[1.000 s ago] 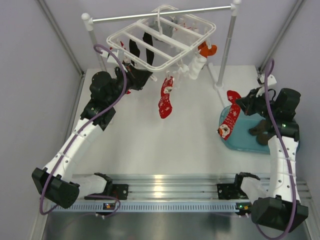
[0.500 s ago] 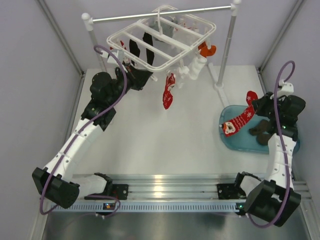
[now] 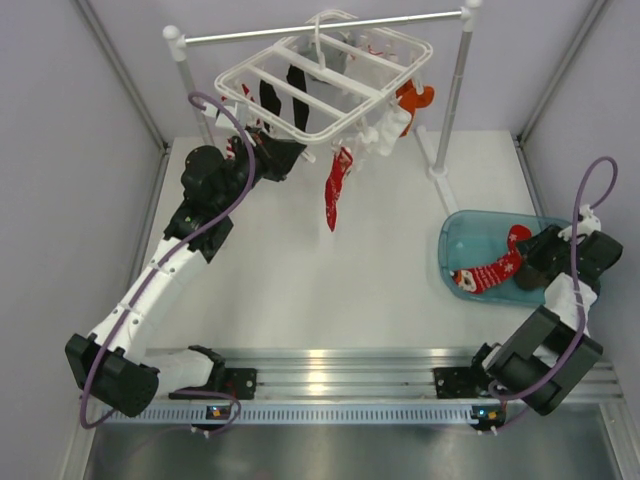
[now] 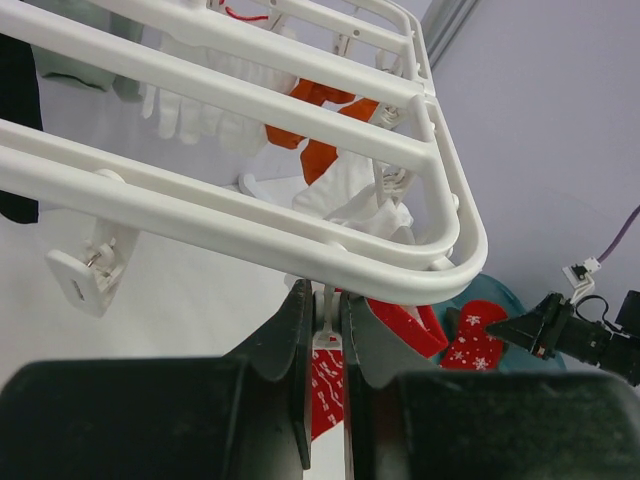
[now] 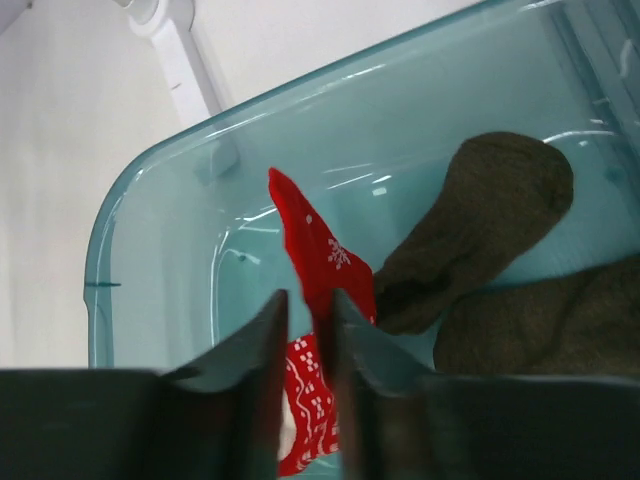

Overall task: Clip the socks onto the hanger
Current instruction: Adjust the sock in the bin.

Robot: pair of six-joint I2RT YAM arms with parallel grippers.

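**Operator:** Where is my left gripper [image 4: 325,298] sitting?

**Spotter:** Bottom centre of your left wrist view, tucked under the rounded corner of the hanger [image 4: 250,100]. Its jaws are clenched on a white clip [image 4: 327,312] that dangles from the frame's rim. In the overhead view, a hanging red sock [image 3: 333,190] dangles from the frame, just right of the gripper.

**Operator:** And my right gripper [image 5: 305,310]?

**Spotter:** It's low over the teal tub [image 5: 100,270], at the right edge of the overhead view. A red sock [image 5: 325,255] runs between its fingers, with its lower end lying in the tub. Your jaws stand only slightly apart, and I cannot tell whether they pinch the cloth or merely straddle it. Brown socks [image 5: 500,200] lie in the tub, right of the red one in your wrist view.
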